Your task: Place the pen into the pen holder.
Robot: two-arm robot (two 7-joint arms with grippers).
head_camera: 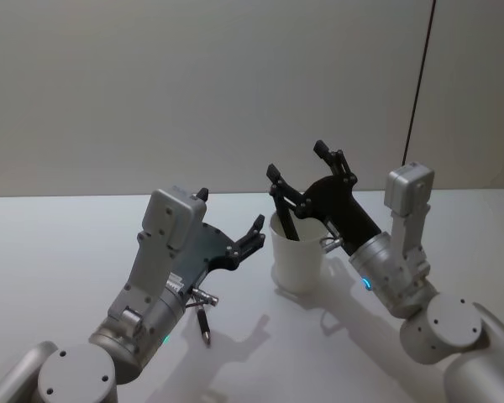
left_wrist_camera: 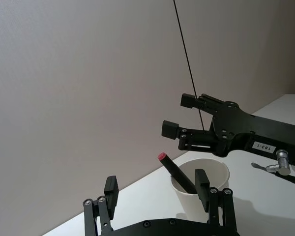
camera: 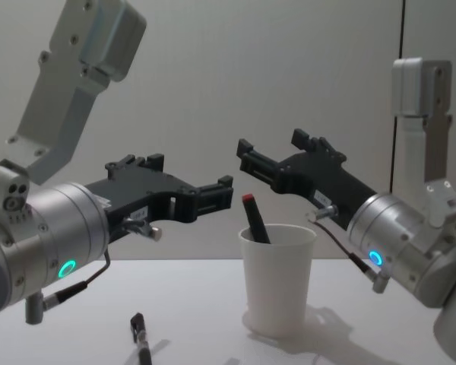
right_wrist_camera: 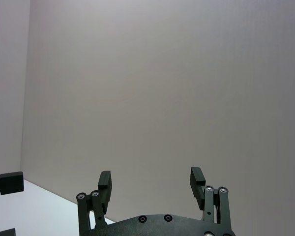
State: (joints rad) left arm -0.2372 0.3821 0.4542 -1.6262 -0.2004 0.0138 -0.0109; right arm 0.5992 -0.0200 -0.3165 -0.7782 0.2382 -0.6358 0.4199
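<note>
The pen (camera: 254, 220) leans inside the pen holder (camera: 277, 285), so the task looks done, which is likely why the right gripper (head_camera: 297, 160) above it and the left gripper (head_camera: 230, 208) beside it both hang spread and empty.

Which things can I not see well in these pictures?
Pen: lower part hidden inside the cup, chest view.
Cup: far rim covered by the open right gripper, head view.
Small dark object on the table: cut by the bottom edge, chest view; too small to identify.
</note>
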